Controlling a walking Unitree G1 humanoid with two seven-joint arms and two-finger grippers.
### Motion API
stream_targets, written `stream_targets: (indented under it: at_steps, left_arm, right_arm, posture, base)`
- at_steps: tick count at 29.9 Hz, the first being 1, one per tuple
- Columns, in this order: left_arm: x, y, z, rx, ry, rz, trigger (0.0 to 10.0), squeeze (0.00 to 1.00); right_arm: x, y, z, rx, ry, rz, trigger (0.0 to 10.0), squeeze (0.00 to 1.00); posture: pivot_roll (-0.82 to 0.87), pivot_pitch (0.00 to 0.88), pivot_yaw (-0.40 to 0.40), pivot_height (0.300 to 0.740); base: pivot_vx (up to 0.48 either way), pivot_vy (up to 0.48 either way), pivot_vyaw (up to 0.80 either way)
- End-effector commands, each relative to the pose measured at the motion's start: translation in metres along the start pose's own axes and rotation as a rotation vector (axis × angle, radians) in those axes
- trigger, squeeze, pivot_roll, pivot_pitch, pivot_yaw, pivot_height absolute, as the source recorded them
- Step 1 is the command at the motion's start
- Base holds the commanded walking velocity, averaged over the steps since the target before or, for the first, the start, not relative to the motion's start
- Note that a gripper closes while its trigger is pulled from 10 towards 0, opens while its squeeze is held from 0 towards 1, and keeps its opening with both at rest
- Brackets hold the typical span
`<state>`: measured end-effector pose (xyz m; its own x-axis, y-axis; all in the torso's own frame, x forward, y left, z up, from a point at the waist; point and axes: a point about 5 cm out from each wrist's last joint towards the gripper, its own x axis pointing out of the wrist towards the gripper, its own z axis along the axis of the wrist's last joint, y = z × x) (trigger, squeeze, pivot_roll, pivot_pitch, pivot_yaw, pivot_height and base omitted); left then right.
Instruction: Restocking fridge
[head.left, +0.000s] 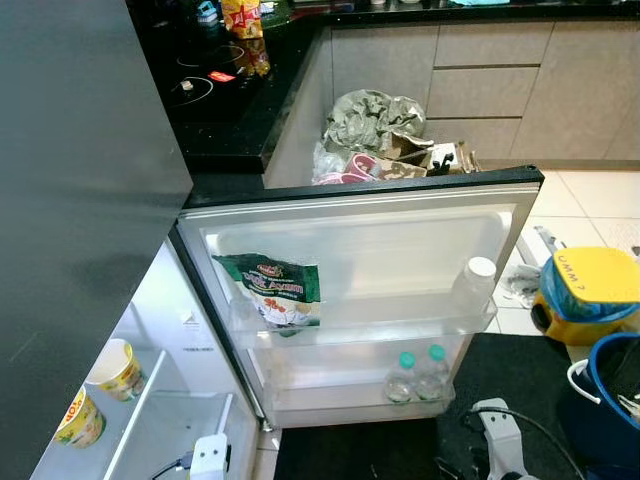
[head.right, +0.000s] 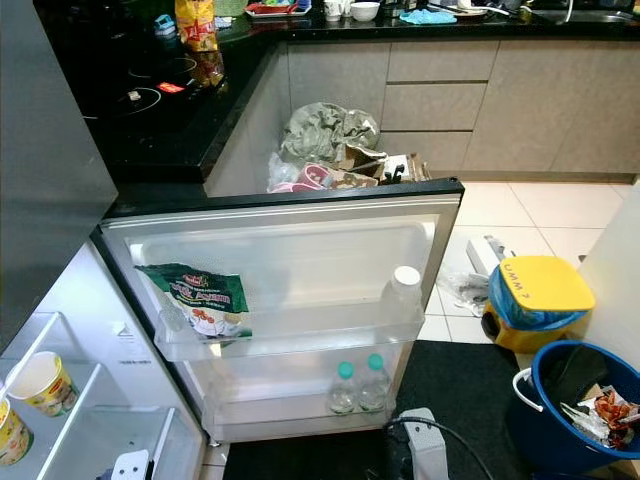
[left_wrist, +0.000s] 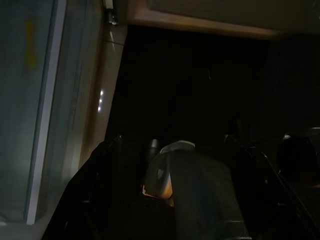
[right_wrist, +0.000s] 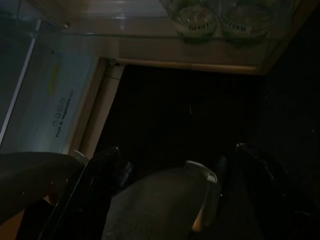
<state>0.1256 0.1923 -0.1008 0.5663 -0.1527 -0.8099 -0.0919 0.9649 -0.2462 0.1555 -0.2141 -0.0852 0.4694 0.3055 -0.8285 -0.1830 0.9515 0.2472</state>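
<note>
Standing before the open fridge door (head.left: 360, 215), both arms hang low; left gripper (left_wrist: 175, 190) and right gripper (right_wrist: 170, 200) show fingers apart, holding nothing. Door shelf (head.left: 360, 325) carries a green packet (head.left: 275, 288) at its left end and a white-capped bottle (head.left: 478, 280) at its right end. Judged step: between placements. Next move calls for fetching another item.

This is a home kitchen. A black countertop (head.right: 190, 130) runs along two walls above beige cabinet drawers (head.right: 440, 95), with a cooktop (head.right: 150, 85) set into it and dishes (head.right: 350, 10) at the back. A fridge door (head.right: 290, 250) stands open, its shelves holding a green packet (head.right: 200, 300) and water bottles (head.right: 360, 385). On the tiled floor (head.right: 540, 215) sit a heap of rubbish (head.right: 335, 145), a yellow-lidded bin (head.right: 535, 295) and a blue bucket (head.right: 575, 405).
</note>
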Motion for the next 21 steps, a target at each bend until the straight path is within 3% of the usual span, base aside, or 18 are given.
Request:
stream_targets:
  at_steps: [1, 12, 15, 18, 21]
  left_arm:
    - [0.0, 0.003, 0.002, 0.032, 0.009, 0.01, 10.0, 0.0]
    - [0.001, 0.0, 0.0, 0.03, 0.023, 0.008, 10.0, 0.0]
    - [-0.001, 0.004, 0.001, 0.02, 0.019, 0.01, 10.0, 0.0]
    - [-0.003, 0.009, 0.001, -0.021, 0.01, 0.026, 10.0, 0.0]
    - [-0.004, 0.013, 0.0, -0.009, 0.021, 0.047, 10.0, 0.0]
  right_arm:
    - [-0.001, -0.001, -0.006, 0.013, 0.018, -0.017, 10.0, 0.0]
    - [-0.001, -0.002, -0.012, 0.054, 0.025, -0.072, 10.0, 0.0]
    - [-0.001, -0.006, -0.006, 0.073, -0.009, -0.154, 10.0, 0.0]
    - [0.0, -0.005, -0.007, 0.068, -0.016, -0.174, 10.0, 0.0]
    - [0.0, -0.005, -0.01, 0.075, -0.013, -0.191, 10.0, 0.0]
  posture:
    - [-0.03, 0.0, -0.002, 0.74]
    - [-0.03, 0.0, 0.008, 0.74]
    - [-0.02, 0.0, 0.011, 0.74]
    - [-0.02, 0.0, 0.018, 0.74]
    - [-0.03, 0.0, 0.021, 0.74]
  base:
    - [0.0, 0.0, 0.0]
    - [0.0, 0.0, 0.0]
    - [0.0, 0.0, 0.0]
    - [0.0, 0.0, 0.0]
    - [0.0, 0.0, 0.0]
